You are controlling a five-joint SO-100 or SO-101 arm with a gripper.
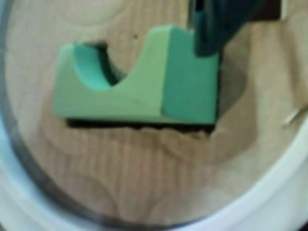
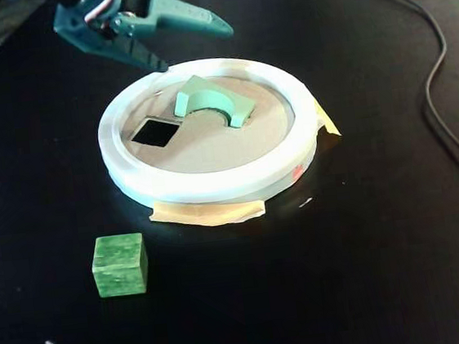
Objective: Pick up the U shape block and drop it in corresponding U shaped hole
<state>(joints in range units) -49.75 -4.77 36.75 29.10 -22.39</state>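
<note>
The light green U shape block (image 1: 144, 86) stands on the cardboard disc (image 1: 144, 178) inside the white ring (image 2: 214, 178), its arch cut-out facing up in the wrist view. A dark gap shows along its lower edge, so it seems to sit partly in a hole; how deep I cannot tell. In the fixed view the block (image 2: 205, 96) is at the back of the disc. My teal gripper (image 2: 192, 48) is open and empty just behind the ring's back left rim, not holding the block. One dark fingertip (image 1: 211, 33) overlaps the block's right end in the wrist view.
A square hole (image 2: 153, 132) is open in the disc's left part. A dark green cube (image 2: 120, 264) lies on the black table in front of the ring. A black cable (image 2: 437, 76) runs along the right. Tape holds the ring down.
</note>
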